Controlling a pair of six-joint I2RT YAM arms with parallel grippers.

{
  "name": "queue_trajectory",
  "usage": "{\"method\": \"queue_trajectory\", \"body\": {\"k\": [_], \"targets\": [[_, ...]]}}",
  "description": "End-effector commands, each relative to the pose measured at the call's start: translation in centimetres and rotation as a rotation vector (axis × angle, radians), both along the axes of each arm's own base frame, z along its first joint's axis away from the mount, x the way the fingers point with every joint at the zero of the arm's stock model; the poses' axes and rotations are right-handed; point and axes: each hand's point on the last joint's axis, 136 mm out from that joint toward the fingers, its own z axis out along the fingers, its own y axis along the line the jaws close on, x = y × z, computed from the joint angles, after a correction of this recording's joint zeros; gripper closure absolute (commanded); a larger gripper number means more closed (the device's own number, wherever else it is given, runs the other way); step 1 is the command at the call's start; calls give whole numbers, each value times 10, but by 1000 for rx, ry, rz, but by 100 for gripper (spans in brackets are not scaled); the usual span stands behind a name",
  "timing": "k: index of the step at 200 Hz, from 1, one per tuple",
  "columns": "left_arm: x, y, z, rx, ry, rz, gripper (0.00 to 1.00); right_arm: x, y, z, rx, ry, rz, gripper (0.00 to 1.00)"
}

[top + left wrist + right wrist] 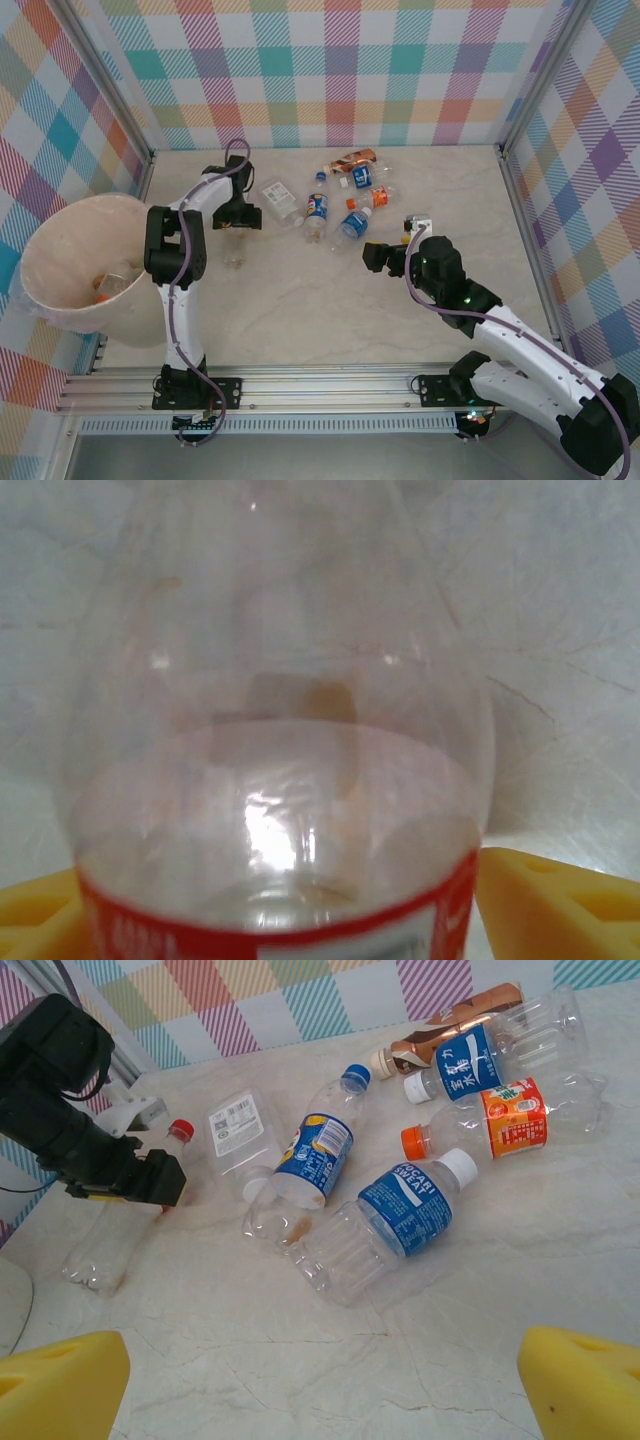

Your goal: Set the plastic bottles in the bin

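My left gripper (238,224) is down on the table and closing on a clear plastic bottle (280,780) with a red label; its yellow fingers (560,900) do not yet press the bottle's sides. From the right wrist this bottle (100,1245) lies flat, red cap toward the wall. Several more plastic bottles lie in a cluster at the back centre, among them a Pocari Sweat one (400,1215), a blue-capped one (315,1155) and an orange-labelled one (510,1120). My right gripper (374,258) hovers open before the cluster, nothing between its fingers (60,1385). The bin (45,235) stands at the far left.
A bottle with orange on it (110,285) lies inside the bin. A flattened clear bottle (283,200) lies right of my left gripper. Checked walls close the table on three sides, with metal posts (520,190) at the corners. Bare tabletop (300,310) stretches across the front.
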Motion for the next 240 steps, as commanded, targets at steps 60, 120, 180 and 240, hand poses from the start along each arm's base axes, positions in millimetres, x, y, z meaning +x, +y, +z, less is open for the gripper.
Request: {"method": "queue_trajectory", "body": {"k": [60, 120, 180, 240], "targets": [[24, 8, 5, 18, -137, 43, 40, -11, 6, 5, 27, -27, 75, 0], [18, 2, 59, -46, -278, 53, 44, -34, 56, 18, 43, -94, 411, 0], [6, -14, 124, -105, -422, 39, 46, -40, 76, 21, 37, -145, 504, 0], [-6, -42, 206, -253, -609, 9, 47, -33, 77, 19, 37, -143, 467, 0]]}}
